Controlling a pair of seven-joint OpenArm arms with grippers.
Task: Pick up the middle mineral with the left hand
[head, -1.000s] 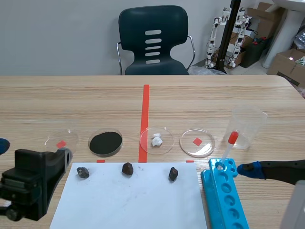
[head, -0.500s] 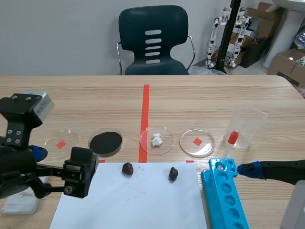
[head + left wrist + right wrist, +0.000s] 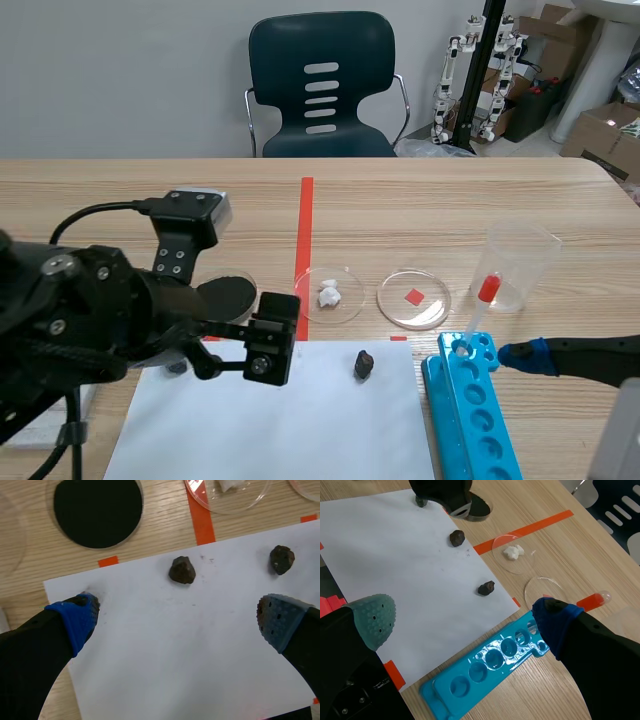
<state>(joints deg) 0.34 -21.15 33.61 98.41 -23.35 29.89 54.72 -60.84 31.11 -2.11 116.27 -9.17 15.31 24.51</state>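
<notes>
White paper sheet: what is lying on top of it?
Three dark rocks: the middle rock, the right rock, and the left rock, partly hidden behind the open left tool. Anything beneath the sheet is covered.

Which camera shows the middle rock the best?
The left wrist view: the middle mineral lies large and unblocked on the white paper, ahead of the open left gripper. The right wrist view shows it smaller and farther off. In the scene view the left gripper hides it.
</notes>
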